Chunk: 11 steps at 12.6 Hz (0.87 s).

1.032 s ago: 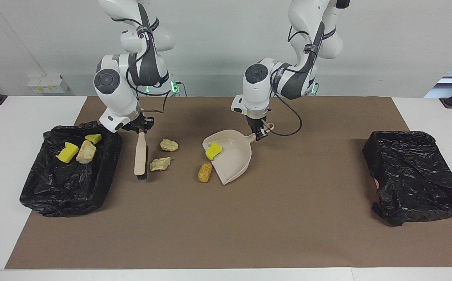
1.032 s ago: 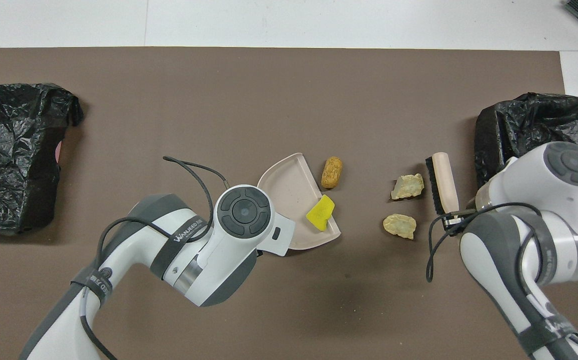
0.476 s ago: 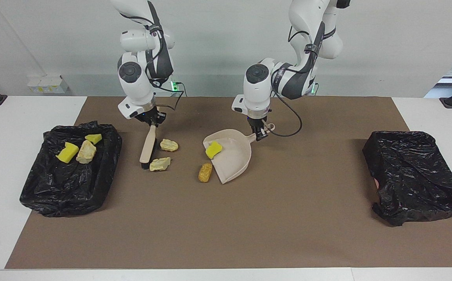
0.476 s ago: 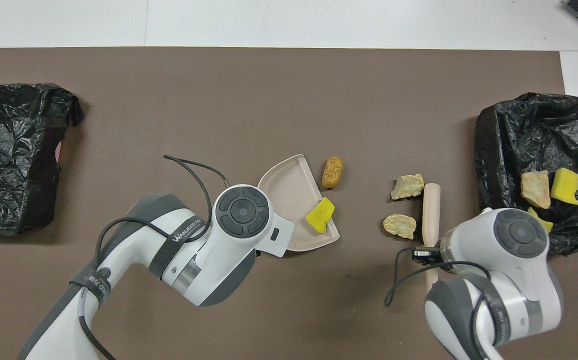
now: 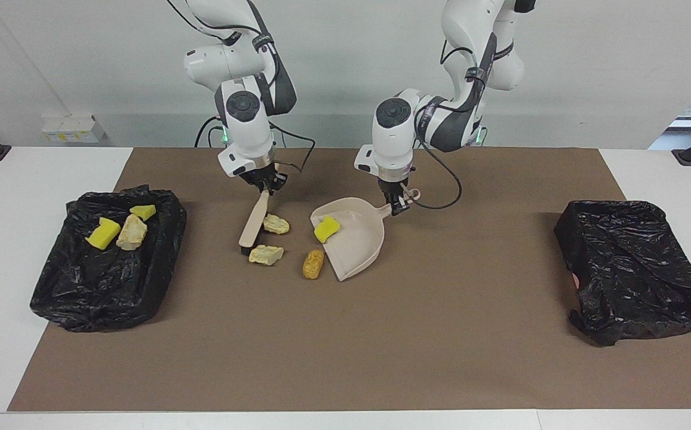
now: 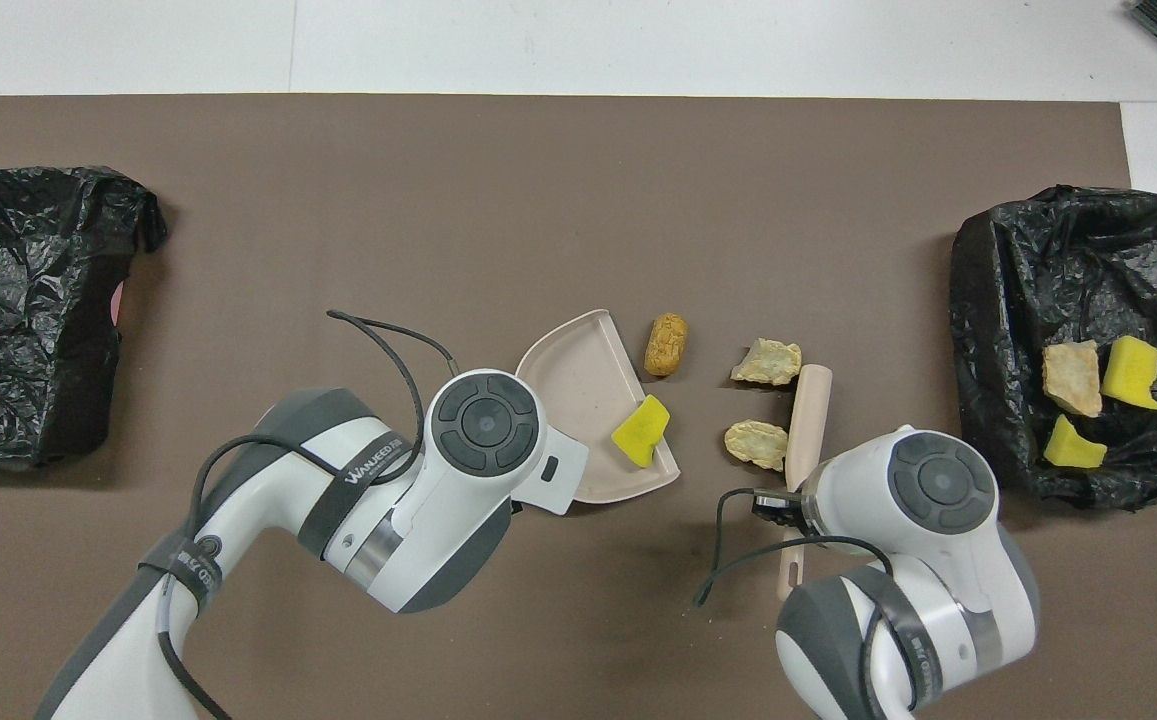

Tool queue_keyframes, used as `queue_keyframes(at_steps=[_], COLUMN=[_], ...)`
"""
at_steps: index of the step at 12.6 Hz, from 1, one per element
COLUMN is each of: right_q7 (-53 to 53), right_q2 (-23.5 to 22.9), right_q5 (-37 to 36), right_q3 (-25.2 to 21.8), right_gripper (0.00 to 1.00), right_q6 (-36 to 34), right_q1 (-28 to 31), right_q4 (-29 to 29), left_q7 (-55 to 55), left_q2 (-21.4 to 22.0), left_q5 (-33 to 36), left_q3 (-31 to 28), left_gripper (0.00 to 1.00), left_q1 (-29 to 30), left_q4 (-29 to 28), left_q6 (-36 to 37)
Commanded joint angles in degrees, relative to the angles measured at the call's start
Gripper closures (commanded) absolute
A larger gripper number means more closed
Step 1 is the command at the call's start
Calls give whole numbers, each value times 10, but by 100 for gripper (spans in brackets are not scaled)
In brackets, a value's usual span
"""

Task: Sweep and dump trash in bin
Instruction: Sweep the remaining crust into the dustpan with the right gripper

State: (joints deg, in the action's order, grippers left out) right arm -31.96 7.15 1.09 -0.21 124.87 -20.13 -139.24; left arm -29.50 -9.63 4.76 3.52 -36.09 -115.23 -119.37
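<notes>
Holding the beige wooden hand brush (image 5: 254,222), the right gripper (image 5: 266,189) has pushed two cream crumbly lumps (image 5: 266,254) closer to the beige plastic dustpan (image 5: 358,245). The left gripper (image 5: 397,204) keeps its fingers closed on the dustpan handle, with a yellow sponge bit (image 5: 326,230) inside.

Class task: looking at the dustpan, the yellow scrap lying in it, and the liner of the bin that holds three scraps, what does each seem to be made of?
Dustpan: probably moulded plastic, beige, smooth and matt, with a thin even rim.
Yellow scrap: likely sponge foam, bright, soft-looking, with a roughly cut edge.
Bin liner: thin black plastic film, crinkled and glossy, with many small highlights.
</notes>
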Motion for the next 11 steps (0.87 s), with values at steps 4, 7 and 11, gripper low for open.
queue_keyframes(at_steps=[4, 7, 11], right_q7=[148, 248, 339], right_q2=[-96, -95, -95], right_q5=[12, 74, 147], right_q3=[3, 7, 5], right_gripper=[100, 100, 100], right_q6=[-18, -21, -75], right_q1=[-59, -89, -101], right_q4=[129, 136, 174], left_q7=[-13, -13, -13], left_q2=[21, 21, 21], left_q5=[5, 6, 5], left_q3=[-4, -4, -4], left_gripper=[100, 100, 100], left_q1=[-2, -2, -2], left_q4=[-26, -26, -26], left_q6=[-10, -10, -10])
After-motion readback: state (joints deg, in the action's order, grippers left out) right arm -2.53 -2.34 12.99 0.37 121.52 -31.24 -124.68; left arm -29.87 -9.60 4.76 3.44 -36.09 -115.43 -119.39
